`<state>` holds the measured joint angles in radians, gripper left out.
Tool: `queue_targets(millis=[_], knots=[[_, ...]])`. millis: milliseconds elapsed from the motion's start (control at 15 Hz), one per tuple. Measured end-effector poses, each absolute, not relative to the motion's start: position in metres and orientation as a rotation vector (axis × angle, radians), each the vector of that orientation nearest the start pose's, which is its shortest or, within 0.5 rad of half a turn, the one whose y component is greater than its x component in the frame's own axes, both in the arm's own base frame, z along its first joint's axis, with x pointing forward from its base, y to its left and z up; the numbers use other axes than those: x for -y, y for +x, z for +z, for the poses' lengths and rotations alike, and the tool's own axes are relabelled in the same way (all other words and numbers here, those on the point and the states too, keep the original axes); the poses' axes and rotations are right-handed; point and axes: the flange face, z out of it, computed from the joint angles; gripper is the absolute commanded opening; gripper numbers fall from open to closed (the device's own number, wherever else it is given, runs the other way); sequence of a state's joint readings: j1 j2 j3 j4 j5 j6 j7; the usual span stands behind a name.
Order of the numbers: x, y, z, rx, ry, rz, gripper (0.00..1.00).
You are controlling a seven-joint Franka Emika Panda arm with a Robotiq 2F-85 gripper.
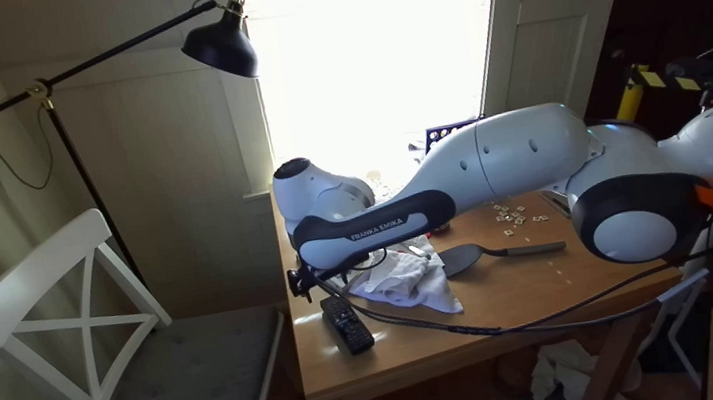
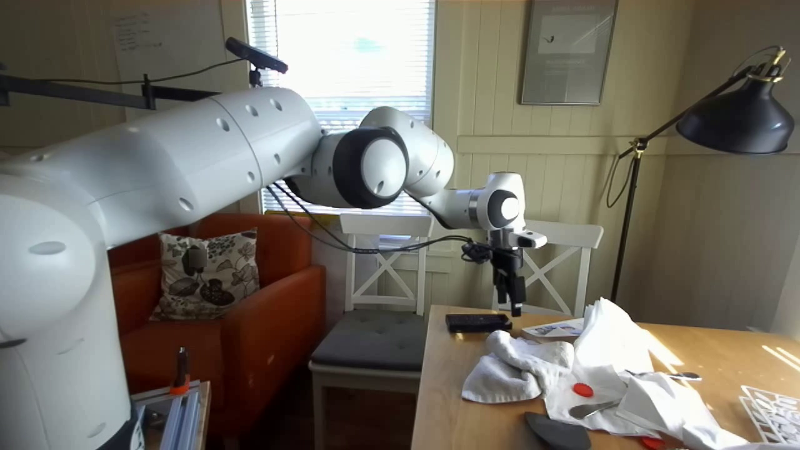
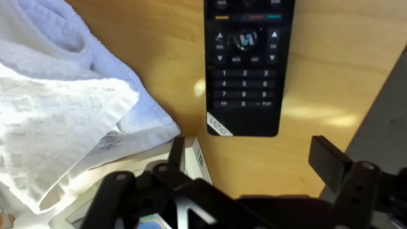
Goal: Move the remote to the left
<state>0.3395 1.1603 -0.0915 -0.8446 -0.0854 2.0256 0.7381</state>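
The remote (image 1: 348, 325) is a black bar with many buttons, lying flat on the table near its edge. It also shows in an exterior view (image 2: 477, 322). In the wrist view the remote (image 3: 244, 119) is at the top centre, its far end cut off by the frame. My gripper (image 3: 249, 156) is open and empty, with its fingers wide apart and the remote's near end just beyond and between them. In an exterior view the gripper (image 2: 509, 303) points down above the table beside the remote, not touching it. In the remaining exterior view the arm hides most of the gripper.
A white towel (image 3: 63, 105) lies beside the remote. A white box (image 3: 198, 159) is close to one finger. A dark spatula (image 1: 462, 259) and small tiles (image 1: 516, 216) lie farther along. A chair (image 1: 193, 376) stands at the table edge. Cables (image 1: 479, 330) hang from the arm.
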Motion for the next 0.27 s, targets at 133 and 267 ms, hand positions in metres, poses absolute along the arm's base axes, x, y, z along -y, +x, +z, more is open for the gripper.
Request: queue_targets(millis=[133,267], knots=[[-0.228,0.769,0.230,-0.578,-3.207,-0.222,1.00],[-0.244,0.769,0.278,-0.492,-3.211,-0.336,1.00]])
